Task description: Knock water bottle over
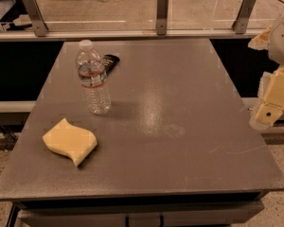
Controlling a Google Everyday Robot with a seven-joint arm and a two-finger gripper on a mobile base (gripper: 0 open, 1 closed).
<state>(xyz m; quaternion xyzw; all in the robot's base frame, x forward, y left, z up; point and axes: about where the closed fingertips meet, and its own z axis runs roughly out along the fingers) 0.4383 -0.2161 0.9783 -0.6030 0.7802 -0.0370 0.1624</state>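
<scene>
Gripper seemingly beside table edge; clear ribbed white-capped water bottle upright.

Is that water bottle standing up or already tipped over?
Upright: the water bottle stands on its base, white cap on top. The gripper hangs beside the table, far right, clear of the bottle.

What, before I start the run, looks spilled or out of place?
Nothing stands out: the water bottle stands upright and capped on the table, no spill, the yellow sponge flat near it. The gripper hangs beyond the table's right edge.
</scene>
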